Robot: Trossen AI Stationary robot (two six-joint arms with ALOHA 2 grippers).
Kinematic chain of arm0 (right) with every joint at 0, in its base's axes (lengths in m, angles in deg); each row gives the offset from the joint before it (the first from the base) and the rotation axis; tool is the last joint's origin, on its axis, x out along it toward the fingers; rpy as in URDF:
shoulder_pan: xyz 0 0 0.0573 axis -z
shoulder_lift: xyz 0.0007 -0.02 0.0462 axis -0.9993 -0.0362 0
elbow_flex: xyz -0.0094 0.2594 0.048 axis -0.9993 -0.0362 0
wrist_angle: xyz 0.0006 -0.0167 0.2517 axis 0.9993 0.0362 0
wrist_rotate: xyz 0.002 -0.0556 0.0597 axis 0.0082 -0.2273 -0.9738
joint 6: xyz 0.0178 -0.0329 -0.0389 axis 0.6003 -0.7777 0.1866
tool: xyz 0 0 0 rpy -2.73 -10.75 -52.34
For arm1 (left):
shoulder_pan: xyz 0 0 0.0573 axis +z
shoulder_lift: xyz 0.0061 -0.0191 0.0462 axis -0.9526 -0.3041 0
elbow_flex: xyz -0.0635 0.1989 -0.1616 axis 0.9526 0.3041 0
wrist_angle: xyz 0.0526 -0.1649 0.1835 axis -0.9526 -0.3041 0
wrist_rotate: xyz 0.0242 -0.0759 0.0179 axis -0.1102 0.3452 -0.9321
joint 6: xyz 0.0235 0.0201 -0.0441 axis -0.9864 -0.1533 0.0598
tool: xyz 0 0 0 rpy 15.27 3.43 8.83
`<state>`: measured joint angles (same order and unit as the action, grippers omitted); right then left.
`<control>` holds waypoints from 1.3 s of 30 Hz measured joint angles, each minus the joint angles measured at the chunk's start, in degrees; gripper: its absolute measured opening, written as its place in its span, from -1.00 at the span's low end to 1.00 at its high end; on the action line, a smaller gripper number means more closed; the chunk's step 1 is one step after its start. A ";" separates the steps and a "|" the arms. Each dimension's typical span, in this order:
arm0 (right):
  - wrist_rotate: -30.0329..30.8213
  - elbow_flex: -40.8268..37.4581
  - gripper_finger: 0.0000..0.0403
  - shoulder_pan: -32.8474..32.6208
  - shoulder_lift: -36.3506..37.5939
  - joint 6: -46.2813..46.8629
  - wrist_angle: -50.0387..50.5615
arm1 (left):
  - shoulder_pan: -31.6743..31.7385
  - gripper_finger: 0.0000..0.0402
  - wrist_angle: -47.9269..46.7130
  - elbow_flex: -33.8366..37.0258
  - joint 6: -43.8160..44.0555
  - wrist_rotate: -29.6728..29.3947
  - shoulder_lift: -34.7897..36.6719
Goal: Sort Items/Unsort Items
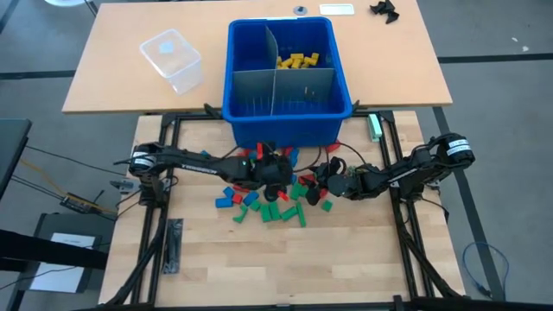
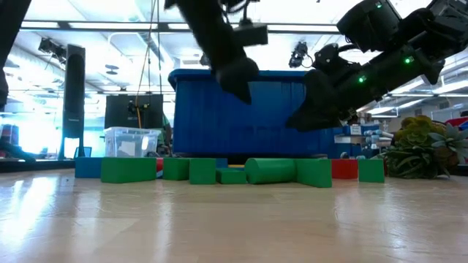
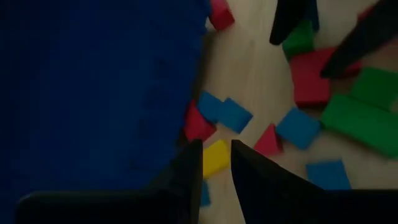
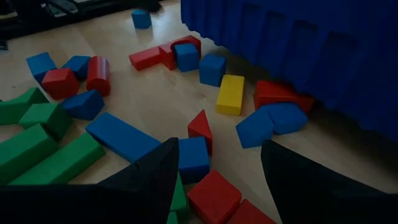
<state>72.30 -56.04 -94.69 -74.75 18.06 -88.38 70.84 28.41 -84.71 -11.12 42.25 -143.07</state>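
Below the front wall of the blue bin, on the wooden table, the toy blocks lie scattered in red, green and blue, with a batch of yellow blocks already inside the bin's far compartment.

My left gripper sits just in front of the bin wall. Its fingers stand narrow, high above the table, in line with a single yellow block. The block lies on the table well below the tips; the pads do not touch it. Beside that block lie a red wedge and two blue blocks, all close against the bin.

My right gripper hangs over the right part of the pile, well apart from the yellow block as seen from its own wrist. Its fingers are spread wide and hold nothing. A blue block and a red wedge lie below the tips, with a red block nearer the wrist. Green blocks lie off to one side.

From table height, a row of green blocks fronts the bin, both arms above it.
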 joint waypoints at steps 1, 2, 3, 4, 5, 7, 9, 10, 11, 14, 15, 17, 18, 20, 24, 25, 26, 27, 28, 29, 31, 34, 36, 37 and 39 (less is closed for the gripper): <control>0.00 0.00 0.14 0.00 0.00 0.01 -0.01 | 0.32 -0.55 3.13 1.85 0.10 0.13 0.00; 0.00 0.00 0.14 0.00 0.00 0.02 0.01 | 0.69 -0.55 5.97 3.59 0.21 0.17 0.00; 0.00 0.00 0.14 0.00 0.00 0.02 0.01 | 1.08 -0.55 8.42 5.10 0.63 0.21 -0.05; 0.00 0.00 0.14 0.00 0.00 0.02 0.01 | 1.58 -0.55 10.32 6.41 1.15 0.41 -0.08; -0.02 0.00 0.14 0.00 0.00 0.02 0.01 | 2.18 -0.55 11.91 7.45 1.31 0.80 -0.09; 0.08 0.00 0.14 0.06 0.00 0.04 0.01 | 3.74 -0.55 13.22 9.00 1.20 2.71 -0.09; 0.62 0.00 0.14 0.07 0.00 0.04 0.01 | 5.51 -0.55 13.09 10.14 1.13 5.51 -0.27; 1.01 0.00 0.14 0.07 0.00 0.04 0.01 | 6.33 -0.55 13.10 10.35 1.01 6.90 -0.72; 1.47 0.00 0.13 0.07 0.00 0.04 0.01 | 7.11 -0.56 13.09 10.51 0.41 8.23 -1.01; 1.92 0.00 0.14 0.23 0.00 0.02 -0.01 | 8.19 -0.61 13.30 10.57 -3.49 9.67 -2.49; 1.94 0.00 0.14 0.37 0.00 0.02 -0.03 | 8.26 -0.65 13.43 10.57 -5.09 9.71 -3.22; 1.97 0.00 0.13 0.61 0.00 0.02 -0.16 | 8.27 -0.74 14.22 10.58 -7.51 9.74 -4.12; 2.01 0.00 0.13 0.75 0.00 0.02 -0.16 | 8.26 -0.80 14.39 10.60 -8.64 9.47 -4.78; 2.00 0.00 0.13 0.90 0.00 0.02 -0.20 | 8.31 -0.90 16.32 10.51 -10.40 7.70 -5.66; 1.96 0.00 0.14 0.94 0.00 0.02 -0.29 | 8.76 -0.96 19.46 10.35 -13.38 5.85 -7.70; 1.95 0.00 0.14 0.94 0.00 0.02 -0.31 | 8.93 -0.95 20.54 10.37 -13.90 5.81 -8.33; 1.95 0.00 0.14 0.94 0.00 0.02 -0.28 | 9.02 -0.94 21.50 10.33 -14.64 5.86 -8.81; 1.94 0.00 0.14 0.94 0.00 0.02 -0.29 | 9.20 -0.94 21.75 10.34 -15.75 5.89 -9.56; 1.90 0.00 0.14 0.94 0.00 0.01 -0.34 | 9.33 -0.94 22.37 10.36 -16.81 5.84 -10.34; 1.91 0.00 0.14 0.94 0.00 0.03 -0.31 | 9.51 -0.94 22.86 10.36 -16.87 5.99 -10.75; 1.88 0.00 0.14 0.94 0.00 0.02 -0.29 | 10.01 -0.94 23.26 10.24 -17.02 5.93 -11.57; 1.87 0.00 0.14 0.94 0.00 0.02 -0.28 | 10.59 -0.94 20.48 10.13 -16.81 7.15 -11.78; 1.87 0.00 0.14 0.94 0.00 0.03 -0.14 | 10.65 -0.95 18.72 9.97 -16.92 9.31 -11.73; 1.85 0.00 0.14 0.92 0.00 0.03 -0.13 | 10.41 -0.95 17.19 9.94 -16.77 9.85 -11.27; 1.86 0.00 0.14 0.92 0.00 0.04 0.01 | 9.48 -0.95 13.69 9.98 -16.37 10.55 -10.43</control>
<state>74.16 -56.04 -93.77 -74.75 18.10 -88.37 80.33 42.10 -74.73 -27.49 52.80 -153.49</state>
